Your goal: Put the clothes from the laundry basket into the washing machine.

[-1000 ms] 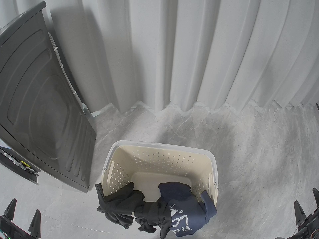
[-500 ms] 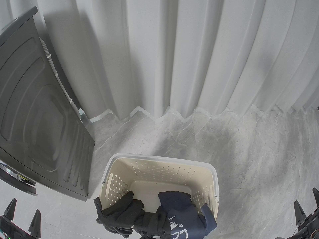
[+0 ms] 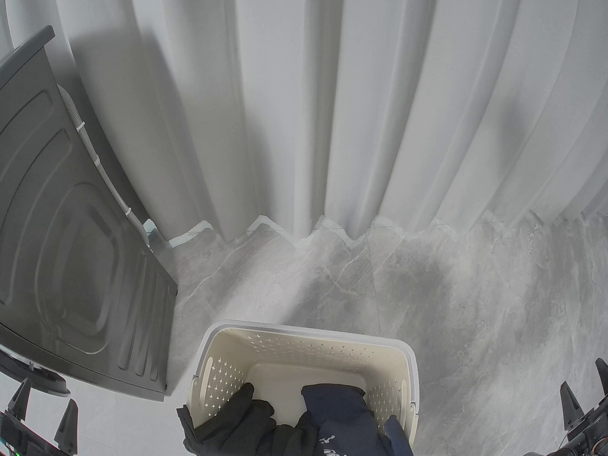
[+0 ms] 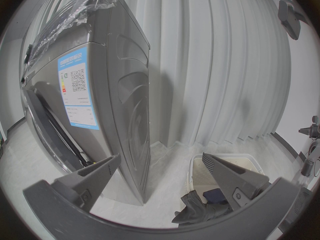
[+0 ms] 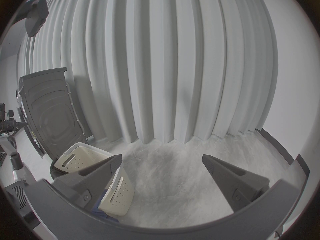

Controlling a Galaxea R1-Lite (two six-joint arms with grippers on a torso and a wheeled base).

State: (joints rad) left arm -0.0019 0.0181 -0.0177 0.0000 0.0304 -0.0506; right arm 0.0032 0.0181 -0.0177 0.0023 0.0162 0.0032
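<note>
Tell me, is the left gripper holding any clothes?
No: the left gripper is open and empty, while the clothes lie draped over the rim of the basket.

The head view's bottom edge cuts off the black garment and the navy garment hanging over the laundry basket's near rim. Its left edge cuts the washing machine. In the left wrist view, one finger of the left end effector covers part of the basket.
</note>
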